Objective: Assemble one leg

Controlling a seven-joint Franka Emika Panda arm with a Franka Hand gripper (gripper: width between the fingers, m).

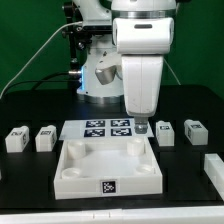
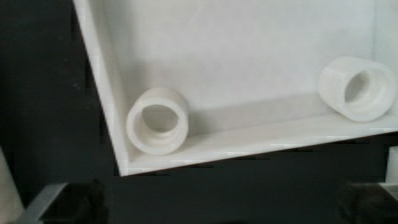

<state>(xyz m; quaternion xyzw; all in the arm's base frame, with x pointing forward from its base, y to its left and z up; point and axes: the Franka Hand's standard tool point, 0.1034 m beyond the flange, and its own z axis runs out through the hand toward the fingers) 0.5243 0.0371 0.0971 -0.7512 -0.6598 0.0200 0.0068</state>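
Observation:
Four small white legs with marker tags stand on the black table. Two are at the exterior view's left [image 1: 15,140] [image 1: 45,138] and two at its right [image 1: 165,132] [image 1: 194,130]. The large white tray-like part [image 1: 70,172] lies in the middle, with round corner sockets [image 2: 160,120] [image 2: 365,88] showing in the wrist view. My gripper [image 1: 142,127] hangs over the middle of the tray's right side, just left of the nearest right-hand leg. It is open [image 2: 217,205], its dark fingers [image 2: 54,205] wide apart with nothing between them. A bit of one leg shows at the wrist view's right edge.
The marker board [image 1: 108,128] lies flat behind the tray, beside the gripper. Another white part [image 1: 214,170] sits at the exterior view's right edge. The robot's base and cables stand at the back before a green wall.

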